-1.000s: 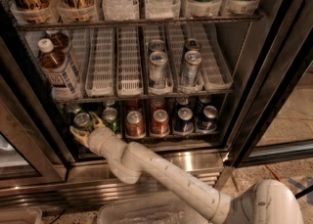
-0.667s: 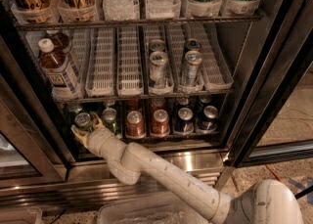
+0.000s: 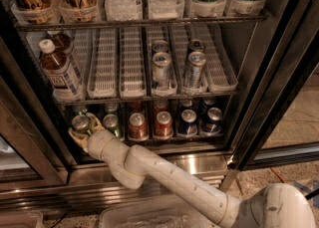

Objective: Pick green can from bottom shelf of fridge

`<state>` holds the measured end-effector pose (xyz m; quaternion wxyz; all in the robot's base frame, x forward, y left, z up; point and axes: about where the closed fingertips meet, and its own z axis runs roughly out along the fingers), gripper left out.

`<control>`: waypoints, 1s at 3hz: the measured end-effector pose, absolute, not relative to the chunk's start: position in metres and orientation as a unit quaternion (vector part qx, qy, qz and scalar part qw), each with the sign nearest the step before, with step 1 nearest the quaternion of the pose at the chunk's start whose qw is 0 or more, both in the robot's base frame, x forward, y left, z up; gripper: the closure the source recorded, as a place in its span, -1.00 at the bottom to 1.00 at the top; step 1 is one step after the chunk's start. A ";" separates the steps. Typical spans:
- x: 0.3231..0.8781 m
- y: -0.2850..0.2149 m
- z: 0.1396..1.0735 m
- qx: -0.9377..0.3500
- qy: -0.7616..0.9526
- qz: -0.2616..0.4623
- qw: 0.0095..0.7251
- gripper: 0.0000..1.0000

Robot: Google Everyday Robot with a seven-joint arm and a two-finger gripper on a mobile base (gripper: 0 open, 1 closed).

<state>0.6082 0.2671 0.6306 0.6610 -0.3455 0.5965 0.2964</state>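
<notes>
Hardly shifts since a second ago: holds the gripper (image 3: 83, 131) at the left end of the bottom shelf (image 3: 149, 140), right up against the leftmost green can (image 3: 80, 122), slightly higher than before. Looks like the start of a lift rather than an approach or a pause at the grasp. Keeps the can upright in its lane, just being raised. Has the fingers closed around the can. Reaches in low from the right, over the ribbed steel base of the fridge (image 3: 199, 165). Offers little room: black door frame (image 3: 30, 117) close on the left, a second green can (image 3: 110, 122) just beside on the right, then red-brown cans (image 3: 137, 123), and the rack of white trays (image 3: 132, 80) close overhead. Leaves straight back over the shelf's front edge as the likely open way out.
</notes>
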 end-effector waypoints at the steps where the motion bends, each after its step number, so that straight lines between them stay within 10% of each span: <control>1: 0.596 0.266 0.655 -0.365 0.574 0.302 0.668 1.00; 3: 0.567 0.245 0.679 -0.385 0.557 0.321 0.662 1.00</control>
